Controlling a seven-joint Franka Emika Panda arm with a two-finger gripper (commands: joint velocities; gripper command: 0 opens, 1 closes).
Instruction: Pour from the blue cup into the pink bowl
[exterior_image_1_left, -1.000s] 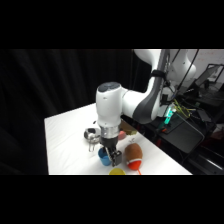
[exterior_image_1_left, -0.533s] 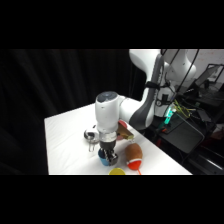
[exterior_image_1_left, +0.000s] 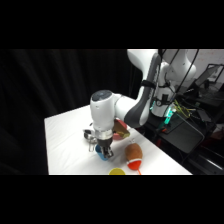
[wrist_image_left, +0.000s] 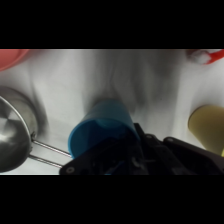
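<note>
Fingers (wrist_image_left: 131, 150) clamp the blue cup (wrist_image_left: 102, 127) just beside the metal bowl (wrist_image_left: 12, 132).

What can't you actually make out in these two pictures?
- Whether the blue cup holds anything: blurred in the wrist view; in the side view the claw covers it.
- Claw's fingertips: hidden behind its own black linkage, wrist view.
- Pink bowl: mostly hidden by the arm, side view; cut off at a corner, wrist view.
</note>
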